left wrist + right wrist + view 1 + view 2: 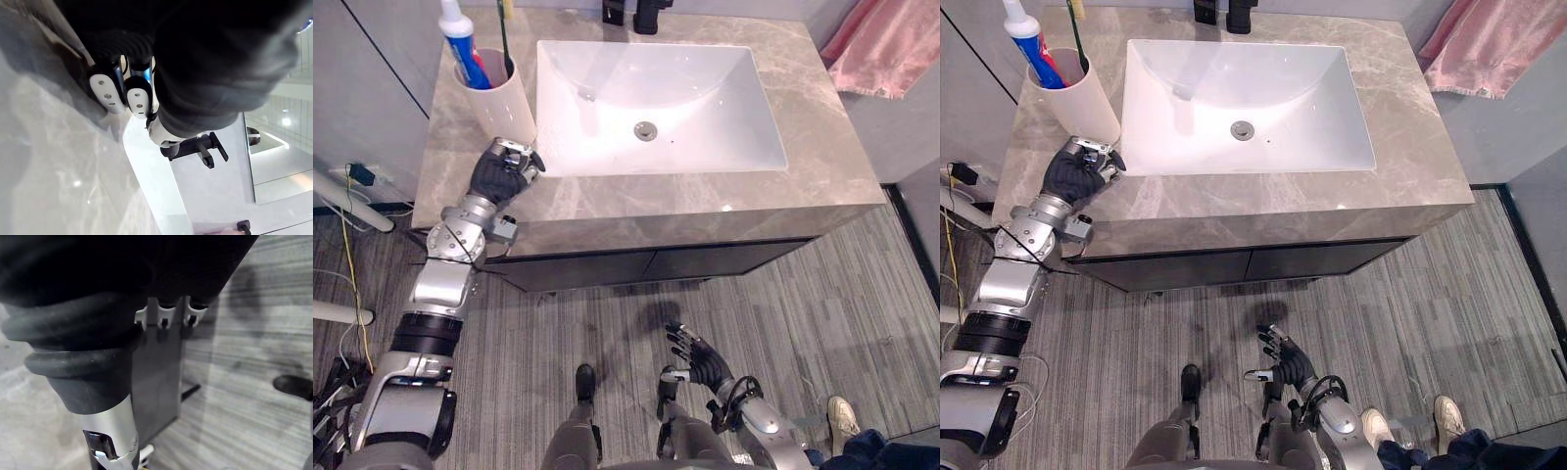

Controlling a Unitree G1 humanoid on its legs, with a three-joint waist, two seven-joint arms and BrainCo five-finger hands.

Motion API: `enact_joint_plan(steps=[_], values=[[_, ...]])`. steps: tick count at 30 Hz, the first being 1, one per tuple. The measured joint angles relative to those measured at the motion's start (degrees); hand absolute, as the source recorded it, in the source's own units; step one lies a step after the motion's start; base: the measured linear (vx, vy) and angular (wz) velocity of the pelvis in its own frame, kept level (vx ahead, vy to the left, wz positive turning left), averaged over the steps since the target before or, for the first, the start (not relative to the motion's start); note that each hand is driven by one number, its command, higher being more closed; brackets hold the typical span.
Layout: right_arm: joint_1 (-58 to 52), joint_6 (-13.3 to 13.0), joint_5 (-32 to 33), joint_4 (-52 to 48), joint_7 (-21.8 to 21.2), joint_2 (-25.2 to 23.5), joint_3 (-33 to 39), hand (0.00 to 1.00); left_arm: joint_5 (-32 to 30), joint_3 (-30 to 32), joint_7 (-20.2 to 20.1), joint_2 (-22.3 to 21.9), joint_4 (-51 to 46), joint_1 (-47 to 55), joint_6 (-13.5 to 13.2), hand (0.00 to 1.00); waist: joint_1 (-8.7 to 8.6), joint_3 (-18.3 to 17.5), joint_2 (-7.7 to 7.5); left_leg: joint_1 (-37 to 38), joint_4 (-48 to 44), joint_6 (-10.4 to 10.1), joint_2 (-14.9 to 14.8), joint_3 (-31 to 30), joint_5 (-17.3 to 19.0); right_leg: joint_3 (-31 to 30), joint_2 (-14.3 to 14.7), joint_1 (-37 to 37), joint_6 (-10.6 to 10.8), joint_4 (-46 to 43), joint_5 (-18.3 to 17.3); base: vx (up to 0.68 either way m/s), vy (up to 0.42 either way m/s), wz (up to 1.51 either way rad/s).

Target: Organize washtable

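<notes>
A white cup [504, 103] stands at the back left of the grey marble washtable [822, 166], left of the sink. In it are a blue and white toothpaste tube [462, 39] and a green toothbrush [505, 39]. My left hand [502, 173] rests on the counter just in front of the cup's base, its fingers [120, 93] curled with nothing in them. Whether it touches the cup I cannot tell. My right hand [703, 360] hangs low over the floor in front of the cabinet, fingers relaxed and spread, holding nothing.
The white sink basin [705, 108] takes up the middle of the counter, with a black faucet [646, 15] at its back edge. A pink towel [881, 49] hangs at the far right. A person's shoe [842, 416] is on the floor at lower right.
</notes>
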State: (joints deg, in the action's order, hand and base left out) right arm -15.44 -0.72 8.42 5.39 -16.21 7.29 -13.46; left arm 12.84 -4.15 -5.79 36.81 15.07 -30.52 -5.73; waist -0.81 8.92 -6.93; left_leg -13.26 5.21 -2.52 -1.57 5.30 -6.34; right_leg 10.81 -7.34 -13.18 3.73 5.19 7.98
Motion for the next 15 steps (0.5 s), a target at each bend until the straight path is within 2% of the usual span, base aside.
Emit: enact_joint_plan(steps=[15], values=[[0.00, 0.02, 0.00, -0.01, 0.02, -0.01, 0.09, 0.00, 0.00, -0.58, -0.01, 0.00, 1.70, -2.12, -0.26, 1.00, -0.04, -0.03, -0.05, -0.31, 0.01, 0.01, 0.04, 0.06, -0.01, -0.10, 0.03, -0.31, 0.09, 0.01, 0.07, 0.00, 0.000, 0.00]])
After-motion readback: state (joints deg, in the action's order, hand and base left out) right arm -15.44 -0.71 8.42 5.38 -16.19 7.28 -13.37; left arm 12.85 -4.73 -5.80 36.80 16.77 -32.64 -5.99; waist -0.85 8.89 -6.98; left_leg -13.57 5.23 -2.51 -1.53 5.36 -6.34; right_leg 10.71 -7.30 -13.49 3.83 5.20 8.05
